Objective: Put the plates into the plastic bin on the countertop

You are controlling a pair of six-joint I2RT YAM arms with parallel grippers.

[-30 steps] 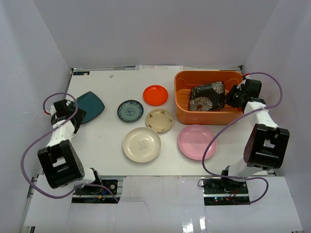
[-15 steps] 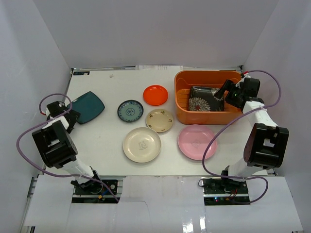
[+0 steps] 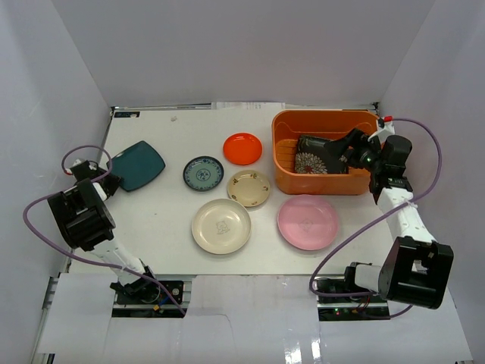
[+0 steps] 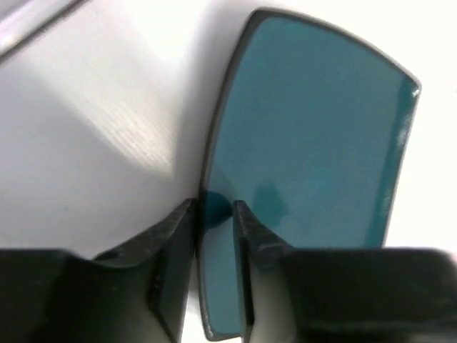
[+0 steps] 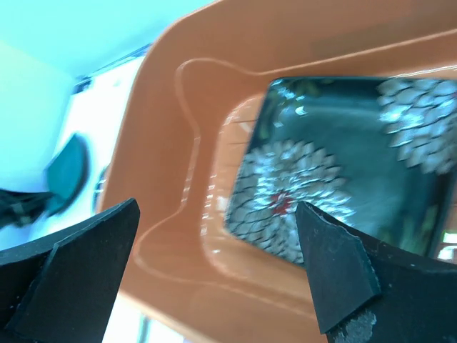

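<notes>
The orange plastic bin [image 3: 318, 184] stands at the back right of the white countertop [image 3: 170, 136]. A square dark floral plate [image 3: 312, 156] lies inside it, also in the right wrist view [image 5: 335, 157] against the bin's wall [image 5: 186, 143]. My right gripper [image 3: 345, 150] hovers open over the bin [image 5: 214, 207], holding nothing. At the far left, my left gripper [image 3: 104, 180] is shut on the near rim of the square teal plate [image 3: 138, 165]; the wrist view shows its fingers [image 4: 214, 207] pinching that plate [image 4: 321, 136], one above the rim and one below.
Loose on the countertop are a round orange-red plate [image 3: 242, 148], a blue-patterned plate [image 3: 203, 173], a tan plate [image 3: 248, 187], a larger cream plate [image 3: 220, 226] and a larger pink plate [image 3: 307, 221]. Pale walls close in both sides and the back.
My right gripper opened and let the dark floral plate drop flat into the bin, then drew back upward. My left gripper closed onto the teal plate's rim.
</notes>
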